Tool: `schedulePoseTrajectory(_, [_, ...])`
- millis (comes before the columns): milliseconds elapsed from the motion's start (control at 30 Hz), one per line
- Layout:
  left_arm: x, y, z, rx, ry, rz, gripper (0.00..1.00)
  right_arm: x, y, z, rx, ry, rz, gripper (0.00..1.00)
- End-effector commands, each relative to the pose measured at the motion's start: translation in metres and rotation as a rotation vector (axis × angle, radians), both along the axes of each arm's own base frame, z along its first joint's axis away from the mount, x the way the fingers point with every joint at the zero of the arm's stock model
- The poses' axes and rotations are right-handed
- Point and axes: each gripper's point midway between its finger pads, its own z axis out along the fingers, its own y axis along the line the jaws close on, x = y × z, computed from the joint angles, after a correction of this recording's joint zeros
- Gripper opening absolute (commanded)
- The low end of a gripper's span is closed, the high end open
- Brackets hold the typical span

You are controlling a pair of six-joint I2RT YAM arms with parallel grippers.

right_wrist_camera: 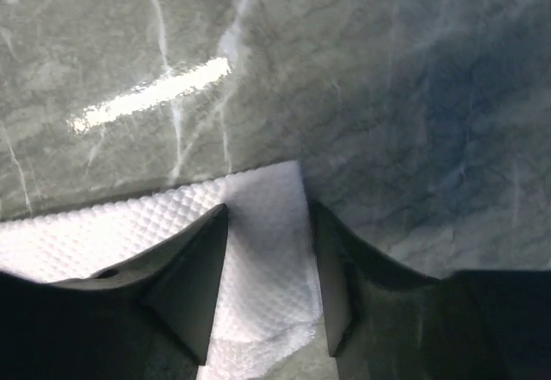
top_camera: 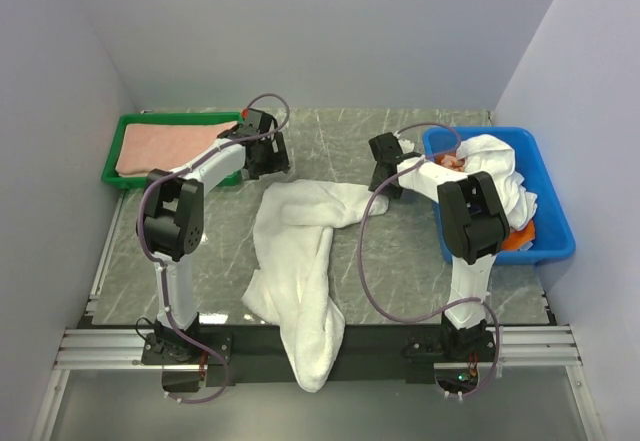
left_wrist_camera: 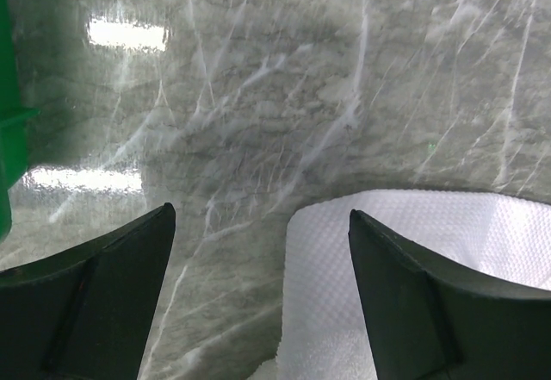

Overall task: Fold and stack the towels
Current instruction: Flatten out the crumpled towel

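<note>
A white towel lies crumpled on the marble table, its near end hanging over the front edge. My left gripper is open just above the towel's far left corner; in the left wrist view the rounded towel corner lies by the right finger. My right gripper is low at the towel's far right corner. In the right wrist view its narrowly parted fingers straddle the flat towel corner. A folded pink towel lies in the green tray.
A blue bin at the right holds bundled white towels and an orange one. The green tray's edge shows at the left of the left wrist view. White walls enclose the table on three sides.
</note>
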Motion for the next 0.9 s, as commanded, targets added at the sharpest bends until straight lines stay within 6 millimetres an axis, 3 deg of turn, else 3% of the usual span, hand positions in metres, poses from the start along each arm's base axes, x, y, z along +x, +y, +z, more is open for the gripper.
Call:
schedulePoseTrajectory(0, [-0.004,-0.004,0.010,-0.014,-0.017,-0.029,0.87,0.007,0.010,0.009,0.050,-0.007,0.016,0.41])
schedulePoseTrajectory(100, [-0.009,-0.003,0.009,-0.019,-0.009,-0.026,0.87,0.001,0.014,0.013,0.080,-0.015,0.038,0.17])
schedulePoseTrajectory(133, [-0.010,-0.003,0.008,-0.022,-0.007,-0.021,0.87,-0.003,0.015,0.011,0.091,-0.019,0.051,0.01])
schedulePoseTrajectory(167, [-0.012,-0.003,0.011,-0.030,-0.012,-0.024,0.87,-0.005,0.016,0.014,0.099,-0.031,0.060,0.00])
schedulePoseTrajectory(200, [-0.013,-0.003,0.012,-0.036,-0.012,-0.022,0.87,-0.005,0.018,0.033,0.117,-0.079,0.087,0.00])
schedulePoseTrajectory(267, [-0.018,-0.006,0.015,-0.057,-0.012,-0.024,0.87,-0.011,0.024,0.042,0.146,-0.127,0.131,0.00])
schedulePoseTrajectory(300, [-0.021,-0.009,0.017,-0.073,-0.012,-0.031,0.87,-0.013,0.026,0.063,0.155,-0.178,0.162,0.00])
schedulePoseTrajectory(333, [-0.023,-0.010,0.018,-0.079,-0.013,-0.027,0.87,-0.018,0.028,0.067,0.162,-0.193,0.184,0.00])
schedulePoseTrajectory(367, [-0.030,-0.010,0.019,-0.084,-0.012,-0.026,0.87,-0.022,0.032,0.075,0.165,-0.212,0.204,0.00])
schedulePoseTrajectory(400, [-0.035,-0.016,0.021,-0.104,-0.015,-0.043,0.86,-0.025,0.032,0.095,0.172,-0.262,0.219,0.00])
schedulePoseTrajectory(467, [-0.051,-0.016,0.022,-0.113,-0.010,-0.043,0.83,-0.035,0.034,0.102,0.183,-0.290,0.244,0.00])
schedulePoseTrajectory(500, [-0.058,-0.018,0.020,-0.111,-0.008,-0.047,0.81,-0.040,0.035,0.118,0.190,-0.330,0.255,0.00])
schedulePoseTrajectory(633, [-0.096,-0.019,0.011,-0.085,0.010,-0.053,0.72,-0.063,0.030,0.123,0.215,-0.366,0.260,0.00])
schedulePoseTrajectory(667, [-0.114,-0.021,0.005,-0.073,0.025,-0.069,0.69,-0.068,0.031,0.130,0.228,-0.387,0.263,0.00])
schedulePoseTrajectory(867, [-0.174,-0.020,-0.031,-0.029,0.105,-0.082,0.61,-0.101,0.025,0.101,0.243,-0.325,0.241,0.00])
